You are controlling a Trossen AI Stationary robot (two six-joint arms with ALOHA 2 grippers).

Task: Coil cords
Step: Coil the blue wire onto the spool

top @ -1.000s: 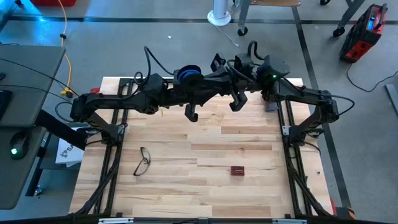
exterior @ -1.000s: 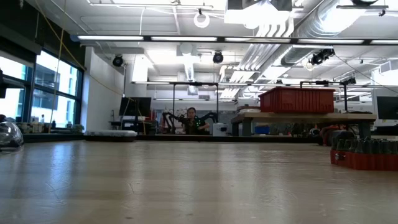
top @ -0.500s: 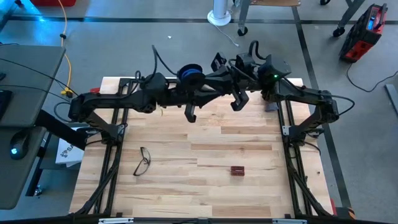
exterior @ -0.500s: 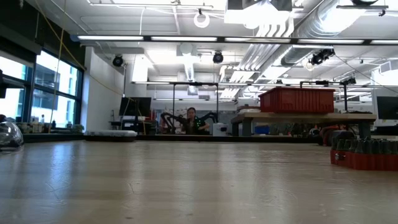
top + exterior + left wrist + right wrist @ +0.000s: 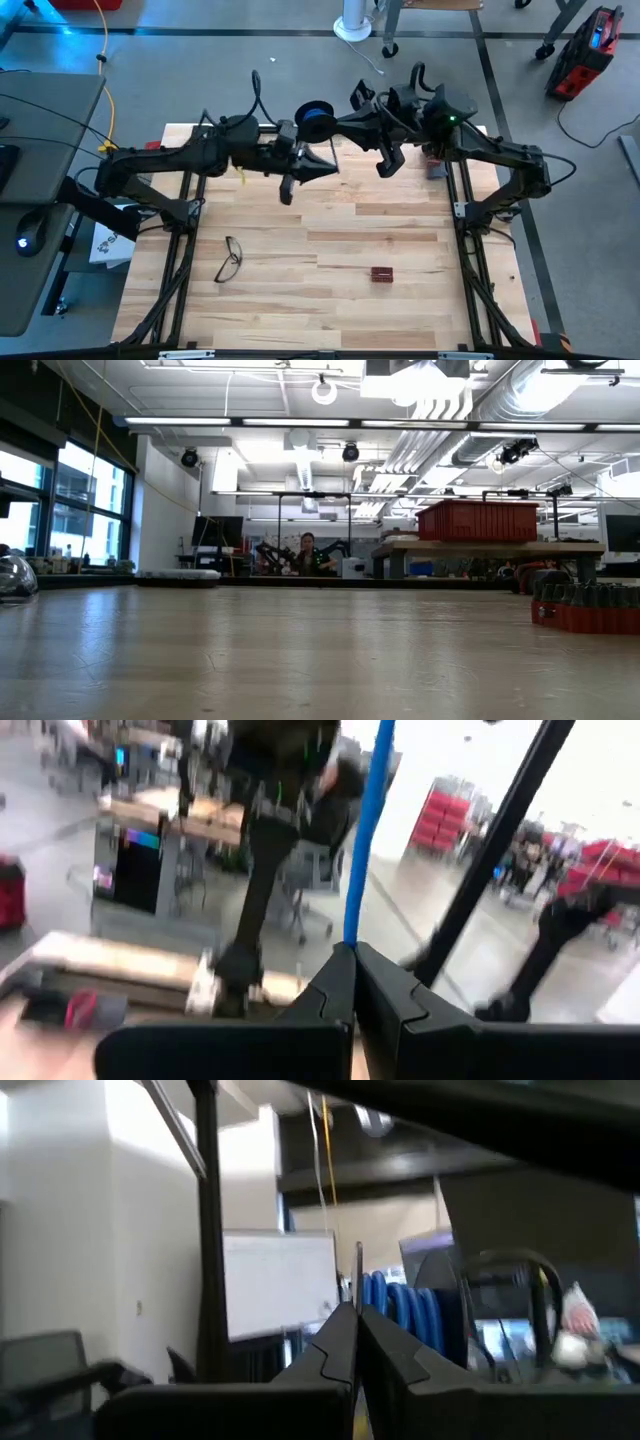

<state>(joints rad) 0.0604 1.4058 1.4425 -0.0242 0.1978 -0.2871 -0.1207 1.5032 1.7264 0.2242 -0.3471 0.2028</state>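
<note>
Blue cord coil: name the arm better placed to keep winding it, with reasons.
Left, probably. The left gripper is shut on the cord's blue tail, so it can feed that strand around. The right gripper is shut at the blue cord coil, held above the table's far edge, so it seems to anchor it.

Bright blue cords [image 5: 314,112] against black arms. Pale, light-brown planked wood on the worktop [image 5: 330,290], with dark-framed eyeglasses [image 5: 229,259] and a small dark red block [image 5: 381,274]. Grey floor [image 5: 200,70], crossed by dark lines.
</note>
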